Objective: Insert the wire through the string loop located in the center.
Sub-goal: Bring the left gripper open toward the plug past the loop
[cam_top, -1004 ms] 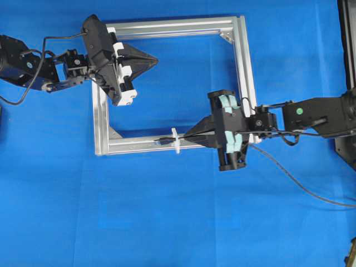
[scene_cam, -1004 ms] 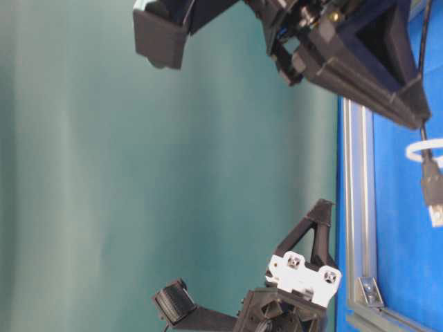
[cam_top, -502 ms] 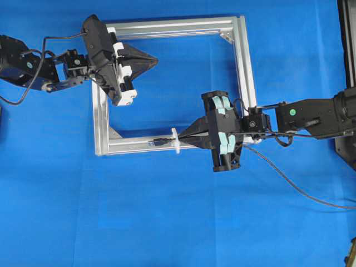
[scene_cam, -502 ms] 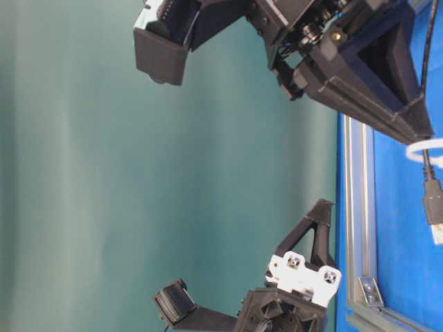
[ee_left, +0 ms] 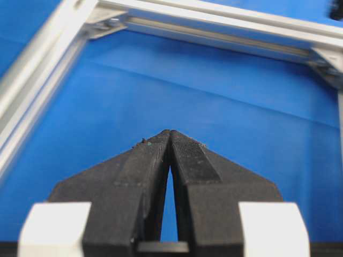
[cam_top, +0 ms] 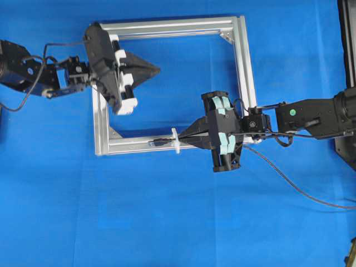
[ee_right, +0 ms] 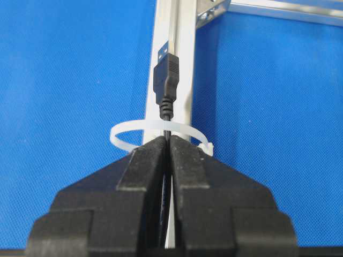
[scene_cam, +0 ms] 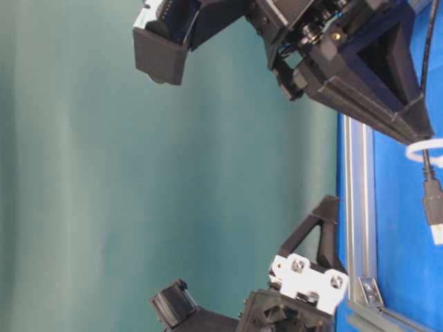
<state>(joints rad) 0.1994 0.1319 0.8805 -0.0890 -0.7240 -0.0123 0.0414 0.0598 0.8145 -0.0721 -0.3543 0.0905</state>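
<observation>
The wire (ee_right: 167, 85) is a thin black cable ending in a dark plug with a metal tip. My right gripper (ee_right: 169, 138) is shut on it just behind the plug. The plug has passed through the string loop (ee_right: 155, 128), a white tie standing on the near rail of the silver frame (cam_top: 133, 146). From overhead the plug (cam_top: 159, 142) lies left of the string loop (cam_top: 175, 141), with my right gripper (cam_top: 185, 138) right of it. My left gripper (cam_top: 157, 69) is shut on nothing, hovering inside the frame near its upper left corner; in its wrist view, the left gripper (ee_left: 170, 132) shows blue cloth and the silver frame beyond.
The silver frame (ee_left: 225, 24) lies on a blue cloth. The wire's slack (cam_top: 295, 183) trails away to the right across the cloth. A black stand (cam_top: 347, 83) runs along the right edge. In the table-level view the right arm (scene_cam: 360, 62) fills the top.
My right gripper pushed the plug a little further left through the loop, then held still. My left gripper has shifted slightly toward the near rail.
</observation>
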